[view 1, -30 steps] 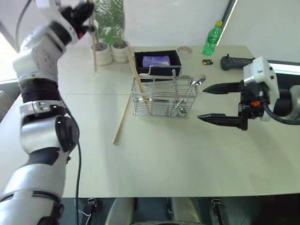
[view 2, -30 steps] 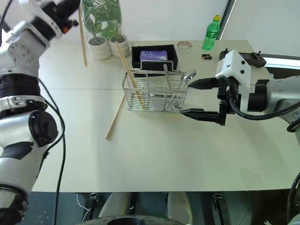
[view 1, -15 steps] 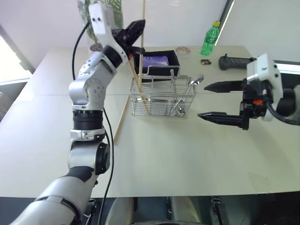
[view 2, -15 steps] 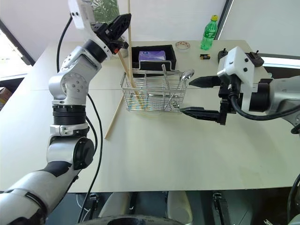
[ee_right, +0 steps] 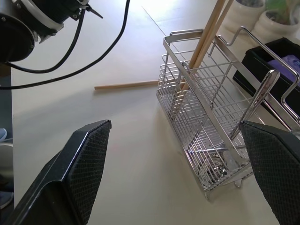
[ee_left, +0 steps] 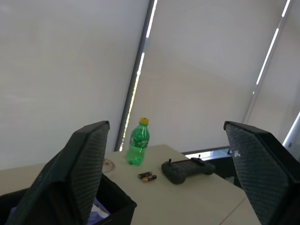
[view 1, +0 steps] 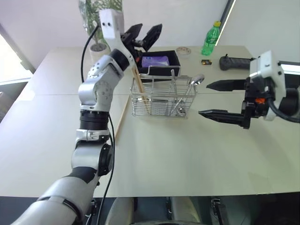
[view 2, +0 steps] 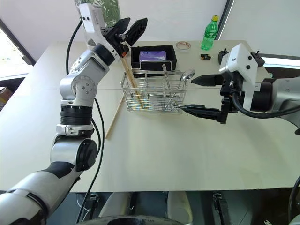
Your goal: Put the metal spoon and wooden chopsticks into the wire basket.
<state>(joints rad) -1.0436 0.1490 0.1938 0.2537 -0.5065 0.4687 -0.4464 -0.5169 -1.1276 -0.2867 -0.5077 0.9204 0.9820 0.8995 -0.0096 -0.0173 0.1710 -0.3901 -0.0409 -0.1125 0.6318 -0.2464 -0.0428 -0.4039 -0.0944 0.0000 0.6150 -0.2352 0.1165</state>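
Observation:
The wire basket (view 1: 161, 96) stands mid-table. Two wooden chopsticks (view 1: 138, 80) lean in its left end, their tops sticking out (ee_right: 206, 30). One more chopstick (view 1: 122, 117) lies flat on the table left of the basket. The metal spoon (view 1: 198, 79) stands in the basket's right end, bowl up above the rim. My left gripper (view 1: 144, 35) hovers open above the basket's back left corner, with nothing between its fingers (ee_left: 89, 159). My right gripper (view 1: 203, 99) is open just right of the basket, pointing at it, empty.
A black tray (view 1: 173, 56) with a purple pack sits right behind the basket. Further back are a green bottle (view 1: 212, 37), a tape roll (view 1: 183, 50), batteries (view 1: 206, 61) and a black controller (view 1: 236, 62). Potted plants stand at the back left.
My left arm swung right, carrying a chopstick to above the basket. Its gripper has opened, and the chopstick now leans in the basket beside the other. The right gripper stayed put.

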